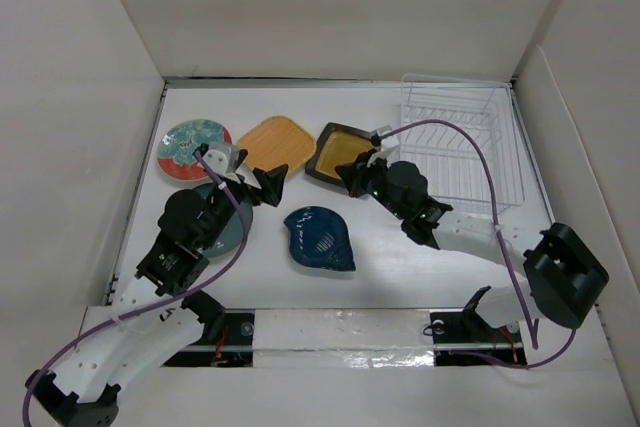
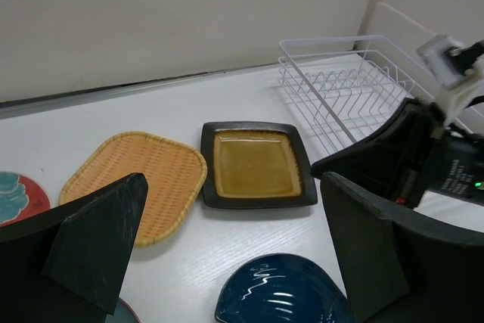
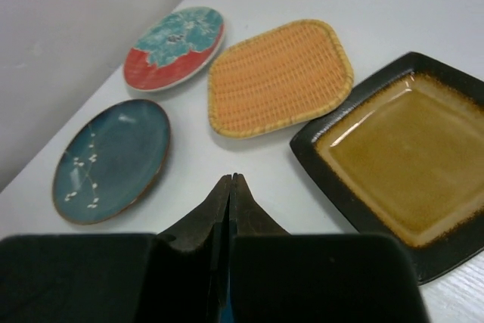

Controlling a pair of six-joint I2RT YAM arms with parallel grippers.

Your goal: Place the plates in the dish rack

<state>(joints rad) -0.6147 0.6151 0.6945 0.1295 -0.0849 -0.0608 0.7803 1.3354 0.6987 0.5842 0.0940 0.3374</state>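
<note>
Mustard square plate lies just beside the right pincer, pressed closed.

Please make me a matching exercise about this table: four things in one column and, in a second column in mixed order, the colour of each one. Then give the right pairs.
Things
1. dish rack
2. leaf-shaped plate
3. square plate
4. round floral plate

Colours
A. dark blue
B. mustard with a black rim
C. white
D. teal with a red rim

Pairs: 1-C, 2-A, 3-B, 4-D
</note>
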